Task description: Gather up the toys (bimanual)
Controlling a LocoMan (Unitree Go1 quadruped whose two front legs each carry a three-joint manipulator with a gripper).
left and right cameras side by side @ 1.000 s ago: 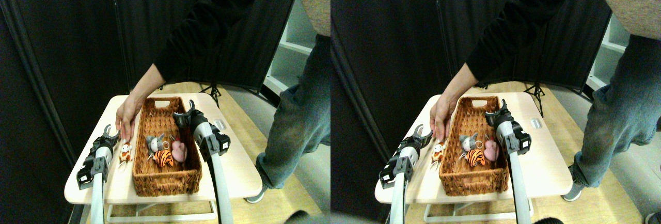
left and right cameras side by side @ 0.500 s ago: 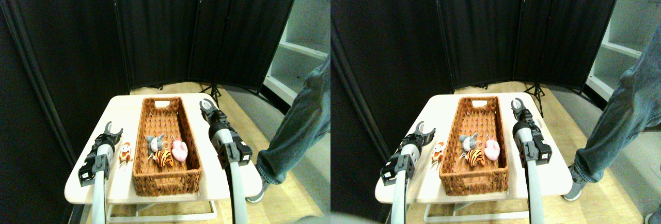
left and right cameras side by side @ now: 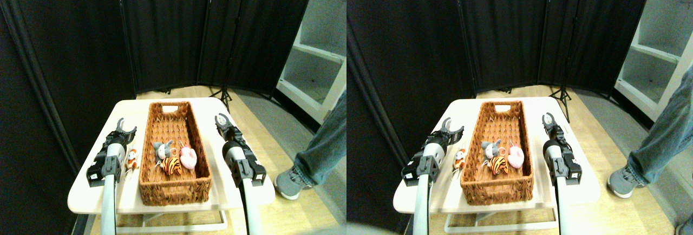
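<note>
While both grippers' jaws stand spread, the left gripper (left and right cameras side by side: 125,128) hovers beside the spotted toy (left and right cameras side by side: 131,159).

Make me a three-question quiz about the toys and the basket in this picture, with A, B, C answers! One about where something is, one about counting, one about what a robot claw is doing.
1. Where is the small orange-and-white toy?
A. Inside the wicker basket
B. On the table, left of the basket
C. On the floor

2. How many toys lie in the basket?
A. Three
B. One
C. Six

3. What is the left gripper doing?
A. Squeezing the pink toy
B. Holding the basket rim
C. Open, holding nothing

Answers:
1. B: it lies on the tabletop between the left manipulator and the basket's left wall.
2. A: the grey toy, the tiger and the pink toy sit together in the basket.
3. C: its two dark fingers are spread apart with nothing between them.
</note>
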